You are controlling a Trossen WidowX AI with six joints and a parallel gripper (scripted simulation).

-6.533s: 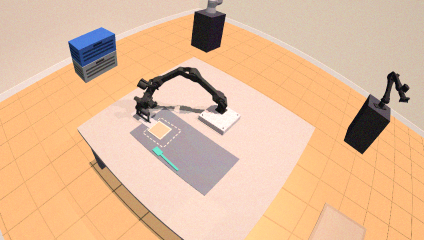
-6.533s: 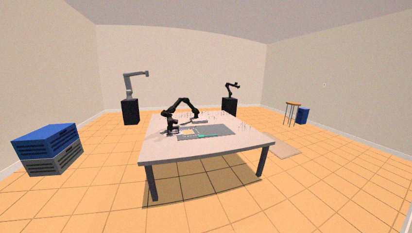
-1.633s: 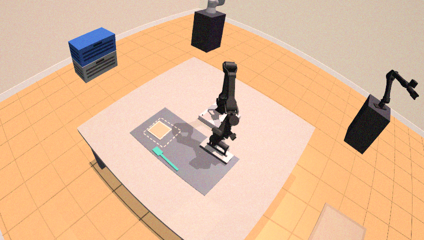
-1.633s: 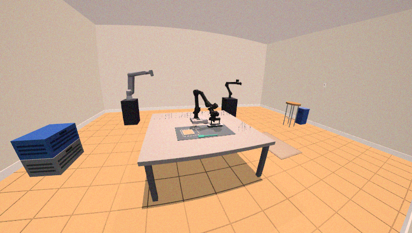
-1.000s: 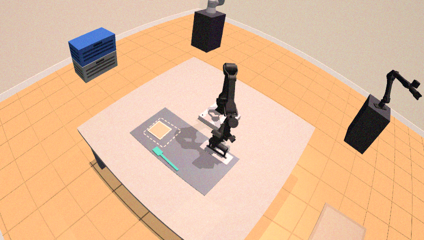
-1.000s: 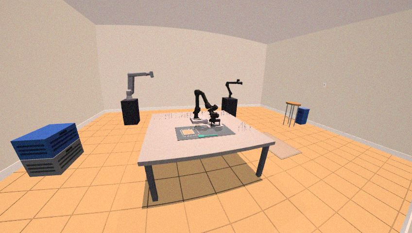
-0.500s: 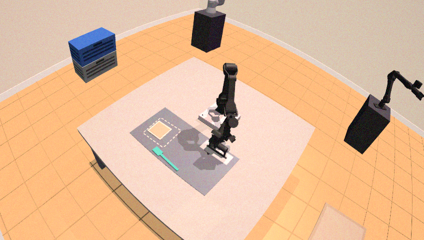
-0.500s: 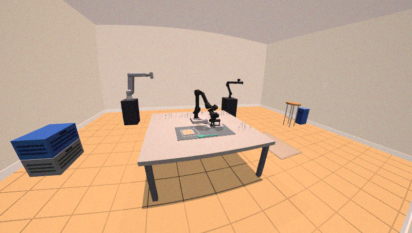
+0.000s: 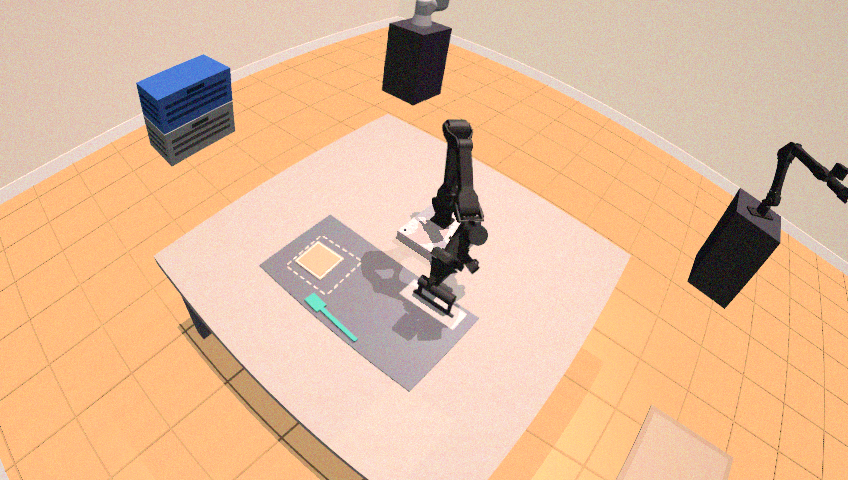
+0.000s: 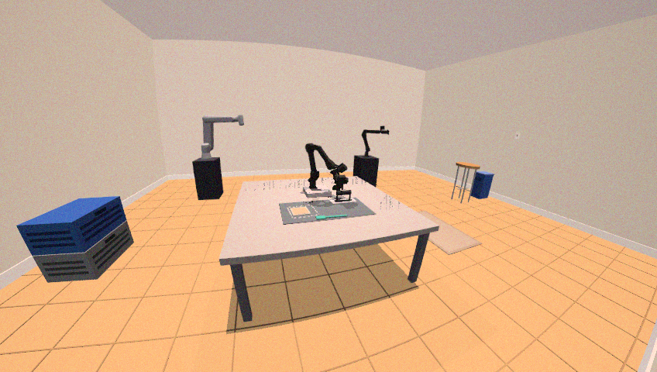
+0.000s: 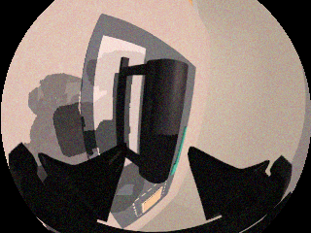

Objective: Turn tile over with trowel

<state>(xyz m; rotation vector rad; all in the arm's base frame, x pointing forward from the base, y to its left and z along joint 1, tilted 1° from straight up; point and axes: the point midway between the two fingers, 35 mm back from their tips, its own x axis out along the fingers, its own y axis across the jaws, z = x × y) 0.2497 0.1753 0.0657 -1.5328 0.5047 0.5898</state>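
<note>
The tile (image 9: 319,259) (image 10: 299,210) (image 11: 152,199) lies flat inside the dashed outline (image 9: 293,274), its plain peach face with a pale rim upward. No mark shows; its underside is hidden. The trowel (image 9: 443,292) (image 10: 344,192) (image 11: 167,97), with a thick black cylindrical handle on a bracket and a pale flat blade, rests on the mat (image 9: 410,371) (image 10: 289,221), well away from the tile. My gripper (image 9: 429,281) (image 11: 158,149) is open, low over the trowel. Its fingers stand apart on either side of the handle's near end, with gaps at both sides.
A teal spatula (image 9: 337,322) (image 10: 335,215) lies near the mat's front edge, between tile and trowel. My arm's pale base plate (image 9: 410,231) stands behind the mat on the table (image 9: 517,356). Stacked crates (image 9: 184,98) and other pedestal arms stand off the table.
</note>
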